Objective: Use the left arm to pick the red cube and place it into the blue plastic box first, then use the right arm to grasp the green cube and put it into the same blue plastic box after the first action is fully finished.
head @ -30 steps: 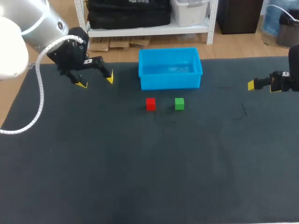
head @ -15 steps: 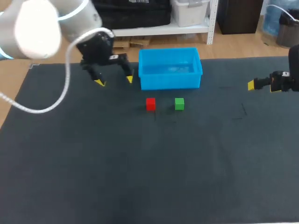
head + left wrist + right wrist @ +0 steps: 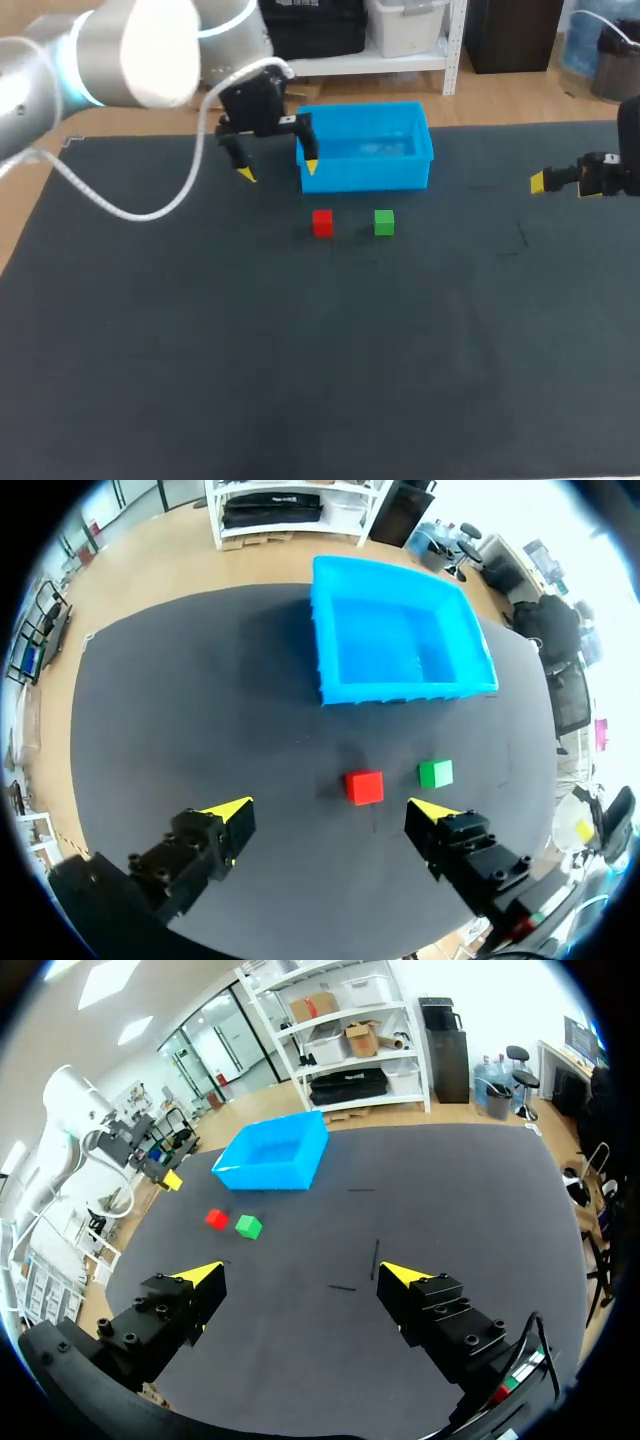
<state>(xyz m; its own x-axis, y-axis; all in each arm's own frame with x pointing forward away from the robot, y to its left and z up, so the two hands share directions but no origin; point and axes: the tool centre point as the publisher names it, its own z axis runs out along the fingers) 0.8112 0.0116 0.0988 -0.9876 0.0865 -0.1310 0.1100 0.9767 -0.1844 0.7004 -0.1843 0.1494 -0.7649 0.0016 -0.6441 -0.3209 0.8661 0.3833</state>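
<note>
Sliding over from the left, my left gripper (image 3: 279, 170) hangs by the blue box (image 3: 365, 178), fingers apart, its wrist shows the red cube (image 3: 364, 786) on the table (image 3: 200, 700) just ahead, so next I drop and pinch it, while my right gripper (image 3: 302, 1275) waits, fingers spread wide.

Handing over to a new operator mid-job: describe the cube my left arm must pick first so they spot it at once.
Find the blue plastic box at the far side of the dark table. Just in front of its front wall, two small cubes sit side by side, not touching. The red cube is the one on the left arm's side; its neighbour, the green cube, looks alike except in colour.
</note>
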